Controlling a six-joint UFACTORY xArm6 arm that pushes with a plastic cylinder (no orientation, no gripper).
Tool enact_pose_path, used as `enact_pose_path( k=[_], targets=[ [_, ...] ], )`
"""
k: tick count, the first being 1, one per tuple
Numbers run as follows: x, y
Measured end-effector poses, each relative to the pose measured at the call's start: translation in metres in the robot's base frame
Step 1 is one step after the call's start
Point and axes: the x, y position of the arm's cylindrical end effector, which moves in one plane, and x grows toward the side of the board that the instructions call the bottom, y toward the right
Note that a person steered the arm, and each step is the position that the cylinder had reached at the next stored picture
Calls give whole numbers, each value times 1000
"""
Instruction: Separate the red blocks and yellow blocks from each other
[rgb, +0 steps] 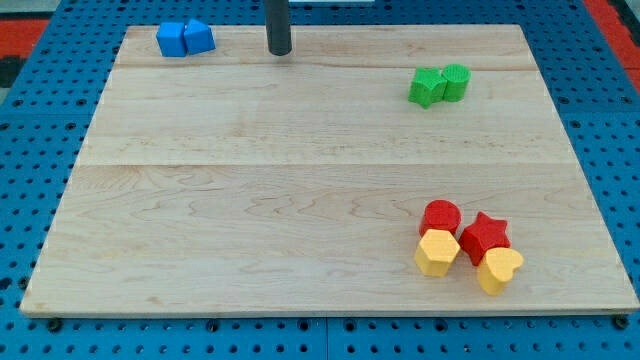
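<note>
Two red and two yellow blocks sit clustered at the view's bottom right of the wooden board (300, 200). A red cylinder (440, 216) touches a yellow hexagon (436, 252) just below it. A red star (485, 235) lies to their right, touching a yellow heart (499, 269) below it. My tip (279, 51) is at the view's top, left of centre, far from this cluster and to the right of the blue blocks.
Two blue blocks (185, 38) sit together at the view's top left. A green star-like block (427, 87) and a green cylinder (455, 82) sit together at the view's upper right. Blue pegboard surrounds the board.
</note>
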Motion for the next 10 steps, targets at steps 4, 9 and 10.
enact_pose_path(
  k=[4, 9, 10],
  targets=[
    [0, -16],
    [1, 6],
    [53, 36]
  ],
)
